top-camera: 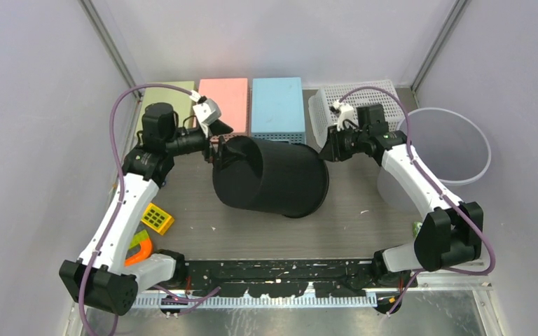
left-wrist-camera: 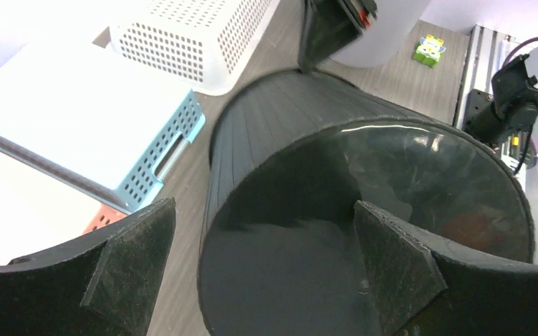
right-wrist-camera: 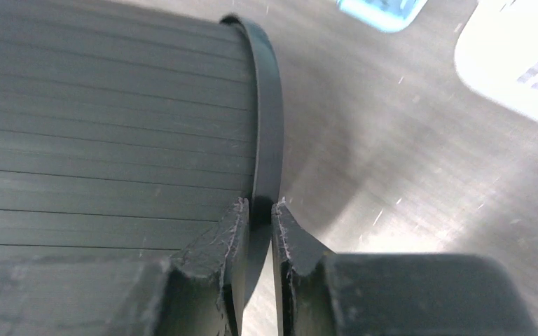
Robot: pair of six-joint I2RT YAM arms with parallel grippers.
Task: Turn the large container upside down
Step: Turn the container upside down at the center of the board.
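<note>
The large black ribbed container (top-camera: pixel 270 178) lies on its side in the middle of the table, its closed base toward the left arm. My left gripper (top-camera: pixel 217 150) is open at that base. In the left wrist view (left-wrist-camera: pixel 263 206) both fingers are outside the container (left-wrist-camera: pixel 287 119). My right gripper (top-camera: pixel 328 148) is at the container's other end. In the right wrist view (right-wrist-camera: pixel 259 206) it is shut on the thin black rim of the container (right-wrist-camera: pixel 112 105).
Green (top-camera: pixel 164 94), pink (top-camera: pixel 223 98) and blue (top-camera: pixel 277 105) bins and a white perforated basket (top-camera: pixel 364 105) line the back. A translucent white bin (top-camera: pixel 448 147) stands at right. A yellow toy (top-camera: pixel 157 218) lies at left, a small green toy (top-camera: pixel 417 227) at right.
</note>
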